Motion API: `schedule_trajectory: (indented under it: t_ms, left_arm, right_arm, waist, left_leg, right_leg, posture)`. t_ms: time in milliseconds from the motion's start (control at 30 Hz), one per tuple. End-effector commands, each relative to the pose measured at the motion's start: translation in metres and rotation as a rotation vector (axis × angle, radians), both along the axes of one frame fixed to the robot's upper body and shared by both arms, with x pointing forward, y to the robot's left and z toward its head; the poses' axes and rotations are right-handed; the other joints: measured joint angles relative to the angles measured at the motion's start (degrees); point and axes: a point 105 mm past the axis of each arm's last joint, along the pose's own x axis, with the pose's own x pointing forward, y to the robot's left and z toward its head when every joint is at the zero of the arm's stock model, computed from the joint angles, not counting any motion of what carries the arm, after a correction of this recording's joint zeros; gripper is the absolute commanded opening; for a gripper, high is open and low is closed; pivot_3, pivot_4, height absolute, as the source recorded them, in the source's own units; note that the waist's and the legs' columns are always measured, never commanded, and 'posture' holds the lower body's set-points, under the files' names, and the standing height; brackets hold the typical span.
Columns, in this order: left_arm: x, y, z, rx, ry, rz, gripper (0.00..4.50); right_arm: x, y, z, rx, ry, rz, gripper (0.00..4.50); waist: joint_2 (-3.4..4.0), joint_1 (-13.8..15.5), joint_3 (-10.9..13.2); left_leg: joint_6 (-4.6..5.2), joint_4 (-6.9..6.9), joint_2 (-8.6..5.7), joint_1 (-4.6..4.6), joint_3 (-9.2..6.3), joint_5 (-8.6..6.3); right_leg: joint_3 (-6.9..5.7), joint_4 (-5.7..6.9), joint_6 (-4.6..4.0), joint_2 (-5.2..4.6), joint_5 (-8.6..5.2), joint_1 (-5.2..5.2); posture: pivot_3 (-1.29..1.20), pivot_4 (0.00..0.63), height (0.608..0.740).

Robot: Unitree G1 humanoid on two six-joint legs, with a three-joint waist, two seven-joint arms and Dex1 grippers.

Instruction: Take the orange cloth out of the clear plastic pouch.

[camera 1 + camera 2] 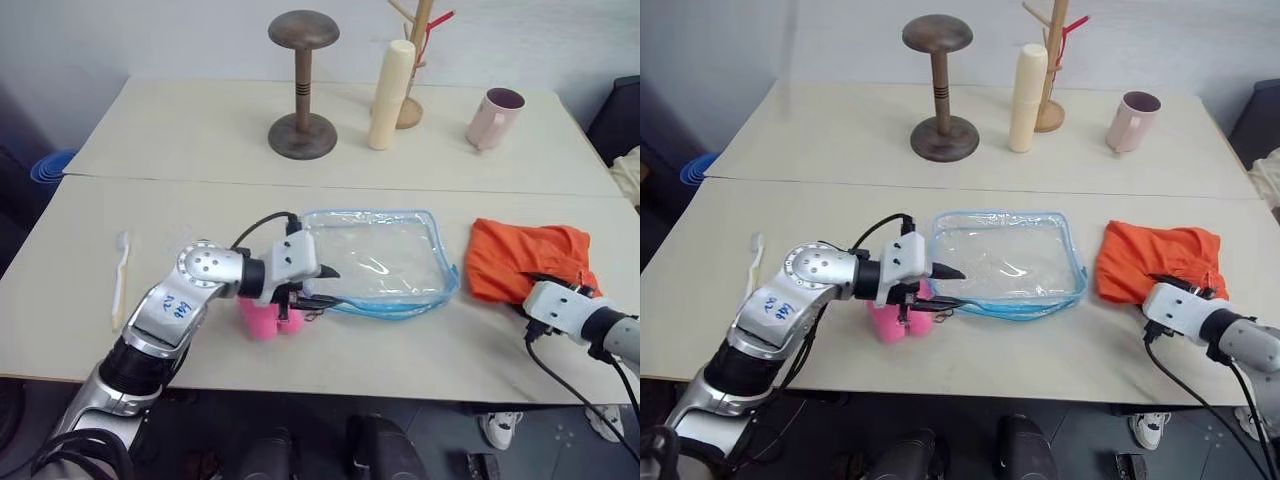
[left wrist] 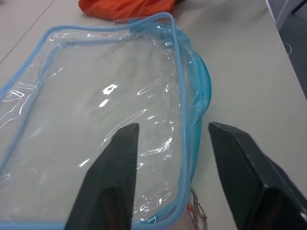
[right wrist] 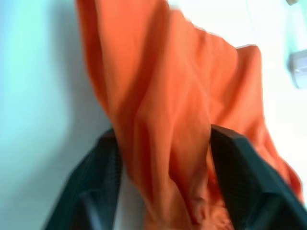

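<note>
we see the orange cloth [image 1: 528,258] lying on the table [image 1: 200,210] beside the clear plastic pouch [image 1: 375,262], outside it. left gripper [image 2: 172,139] fingers spread over the pouch edge; right gripper [image 3: 165,143] fingers apart, cloth between them.

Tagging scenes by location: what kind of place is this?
Likely a lab or test room set up with household props: two plain tables pushed together, a wooden hat stand, a pink mug, and a clear plastic pouch.
</note>
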Motion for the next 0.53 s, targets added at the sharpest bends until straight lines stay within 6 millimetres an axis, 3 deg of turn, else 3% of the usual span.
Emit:
schedule_trajectory:
  t_ms: [33, 67, 133, 300, 367, 433, 533]
  left_arm:
    - [-0.008, 0.010, 0.021, -0.091, 0.006, 0.004, 3.55]
    - [-0.007, 0.018, 0.026, -0.117, 0.014, 0.032, 3.87]
    - [-0.003, 0.044, 0.038, -0.160, 0.025, 0.098, 4.47]
    - [0.000, 0.113, 0.048, -0.097, 0.023, 0.207, 4.47]
    - [0.004, 0.143, 0.053, -0.072, 0.030, 0.260, 4.47]
    - [0.005, 0.160, 0.061, -0.071, 0.037, 0.280, 4.47]
    - [0.009, 0.169, 0.068, -0.056, 0.012, 0.292, 4.47]
  right_arm:
    - [-0.021, 0.001, 0.035, 0.144, 0.037, -0.017, 4.05]
    - [-0.029, -0.002, 0.042, 0.217, 0.056, -0.053, 4.39]
    - [-0.049, -0.017, 0.056, 0.373, 0.104, -0.152, 4.50]
    - [-0.083, -0.068, 0.076, 0.610, 0.123, -0.389, 4.50]
    - [-0.097, -0.079, 0.077, 0.684, 0.164, -0.435, 4.50]
    - [-0.104, -0.083, 0.080, 0.724, 0.171, -0.449, 4.50]
    - [-0.102, -0.087, 0.082, 0.751, 0.151, -0.468, 4.50]
  waist:
    - [0.01, 0.25, 0.00]
    - [0.00, 0.47, 0.01]
    - [0.02, 0.49, 0.02]
    - [0.02, 0.21, 0.02]
    - [0.02, 0.27, 0.02]
    - [0.02, 0.26, 0.02]
    - [0.02, 0.25, 0.02]
  left_leg:
    - [0.01, -0.01, 0.00, 0.00, 0.00, 0.00]
    - [0.02, -0.01, 0.00, 0.00, 0.00, -0.01]
    - [0.02, -0.02, 0.00, -0.01, -0.02, -0.01]
    - [0.02, -0.16, 0.02, 0.17, -0.03, -0.02]
    - [0.04, -0.16, 0.01, 0.16, -0.04, -0.02]
    - [0.06, -0.21, 0.01, 0.15, -0.04, -0.03]
    - [0.09, -0.25, 0.00, 0.15, -0.05, -0.06]
  right_leg:
    - [0.00, -0.03, 0.00, -0.01, 0.00, 0.02]
    - [0.00, -0.05, 0.00, -0.02, 0.00, 0.02]
    - [0.00, -0.06, 0.00, -0.02, 0.00, 0.02]
    - [0.00, -0.43, 0.00, -0.02, 0.00, 0.17]
    - [0.00, -0.50, -0.01, -0.03, -0.01, 0.18]
    - [0.00, -0.53, -0.03, -0.03, -0.01, 0.17]
    - [0.00, -0.59, -0.03, -0.06, -0.01, 0.17]
  posture:
    - [0.00, 0.150, 0.740]
    - [0.00, 0.150, 0.740]
    - [0.00, 0.150, 0.740]
    - [0.00, 0.150, 0.740]
    - [0.00, 0.150, 0.740]
    - [0.00, 0.150, 0.740]
    - [0.00, 0.150, 0.740]
